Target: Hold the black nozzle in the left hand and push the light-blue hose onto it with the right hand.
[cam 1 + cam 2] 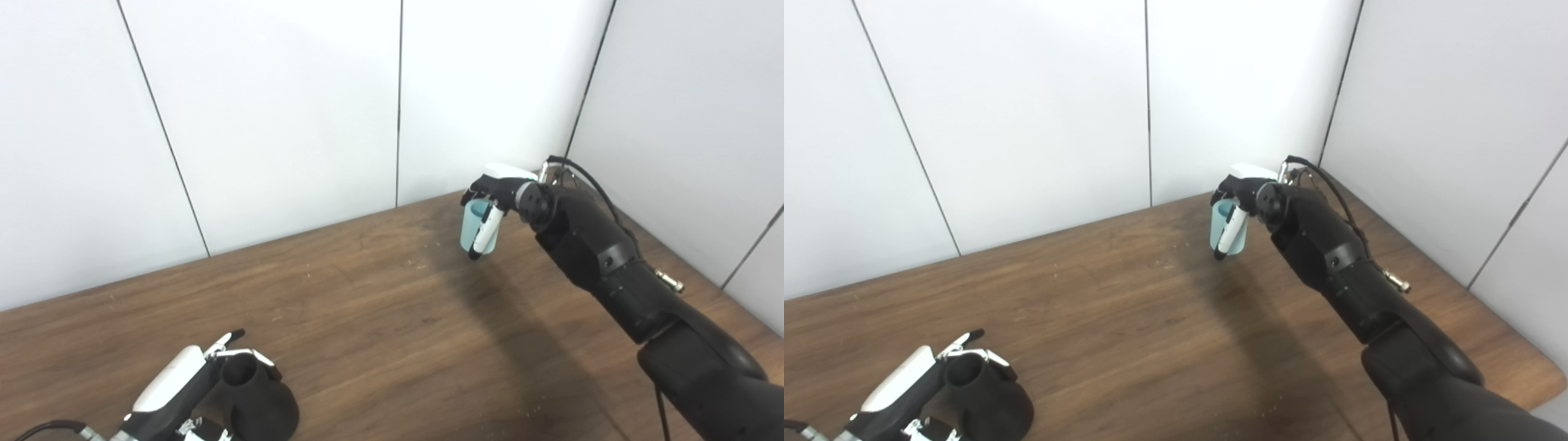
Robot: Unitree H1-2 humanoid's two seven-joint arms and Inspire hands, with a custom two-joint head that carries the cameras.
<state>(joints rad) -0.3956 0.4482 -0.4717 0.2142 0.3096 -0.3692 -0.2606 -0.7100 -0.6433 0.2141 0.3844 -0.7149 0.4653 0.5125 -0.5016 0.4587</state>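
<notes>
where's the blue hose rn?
The light-blue hose is between the right hand's fingers, which are closing on it but not gripping it yet, at the table's far right near the wall corner, well apart from the black nozzle.
</notes>
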